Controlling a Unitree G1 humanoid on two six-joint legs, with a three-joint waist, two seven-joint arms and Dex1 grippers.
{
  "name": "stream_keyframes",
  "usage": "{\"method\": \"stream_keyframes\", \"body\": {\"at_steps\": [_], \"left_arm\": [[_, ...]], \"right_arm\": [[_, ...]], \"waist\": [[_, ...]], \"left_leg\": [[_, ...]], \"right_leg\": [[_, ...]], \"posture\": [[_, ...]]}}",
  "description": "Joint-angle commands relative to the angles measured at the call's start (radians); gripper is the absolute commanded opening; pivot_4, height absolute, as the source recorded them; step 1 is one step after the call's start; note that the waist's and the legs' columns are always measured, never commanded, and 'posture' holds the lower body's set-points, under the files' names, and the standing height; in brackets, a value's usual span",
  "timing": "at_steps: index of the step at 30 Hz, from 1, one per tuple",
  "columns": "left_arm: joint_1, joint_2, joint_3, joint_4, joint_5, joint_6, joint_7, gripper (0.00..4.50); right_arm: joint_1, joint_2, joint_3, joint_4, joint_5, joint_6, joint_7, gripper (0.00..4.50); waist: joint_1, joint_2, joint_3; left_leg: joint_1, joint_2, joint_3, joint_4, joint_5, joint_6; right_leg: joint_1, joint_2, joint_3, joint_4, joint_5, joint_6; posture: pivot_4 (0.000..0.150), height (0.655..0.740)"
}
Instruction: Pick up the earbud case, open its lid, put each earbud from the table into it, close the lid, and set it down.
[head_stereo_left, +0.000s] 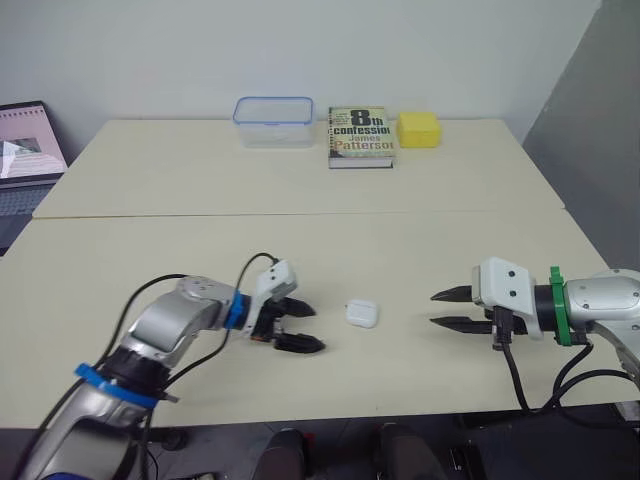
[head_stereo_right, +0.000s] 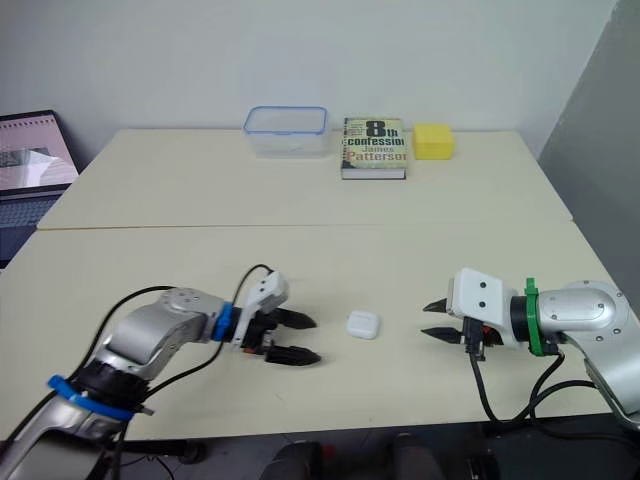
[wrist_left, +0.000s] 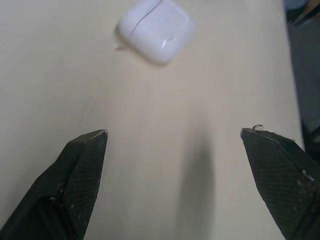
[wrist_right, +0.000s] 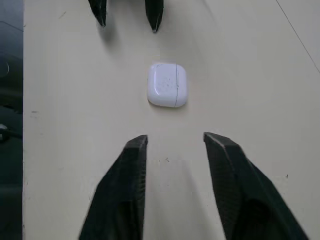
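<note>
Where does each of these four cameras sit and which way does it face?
Left eye view: on the head, facing forward and down over the table; both arms show, left gripper and right gripper flanking the closed earbud case.
Right eye view: the same head camera's other eye; same scene and arms.
Left wrist view: on the left wrist, looking along its open fingers at the case.
Right wrist view: on the right wrist, looking along its open fingers at the case, left gripper's fingertips beyond.
Shared: the case, in all four.
</note>
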Motion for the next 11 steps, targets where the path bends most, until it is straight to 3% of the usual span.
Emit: {"method": "stream_keyframes", "body": {"at_steps": [1, 5, 11], "left_arm": [[0.076, 0.085, 0.149, -0.047, -0.013, -0.12, -0.053, 4.5], [0.178, 0.174, 0.313, -0.158, -0.091, -0.135, -0.106, 4.5], [0.328, 0.225, 0.478, -0.307, -0.117, -0.156, -0.092, 4.5]], "right_arm": [[-0.036, -0.062, -0.08, 0.033, 0.042, -0.052, 0.08, 3.07], [-0.06, -0.127, -0.126, 0.126, 0.068, -0.142, 0.196, 4.44], [-0.095, -0.18, -0.112, 0.248, 0.052, -0.262, 0.308, 4.44]], "waist": [[0.002, 0.001, 0.001], [0.007, 0.001, 0.002], [0.015, 0.002, 0.003]], "left_leg": [[0.0, 0.0, 0.0, 0.0, 0.0, 0.0], [-0.003, -0.001, 0.001, 0.0, 0.0, 0.0], [-0.002, -0.002, 0.002, 0.0, 0.0, 0.0]], "right_leg": [[0.0, 0.0, 0.0, 0.0, 0.0, 0.0], [-0.001, -0.002, 0.0, -0.002, 0.0, 0.0], [-0.001, -0.004, 0.0, -0.004, 0.0, -0.001]], "posture": [[0.15, 0.7377], [0.15, 0.7377], [0.15, 0.7377]]}}
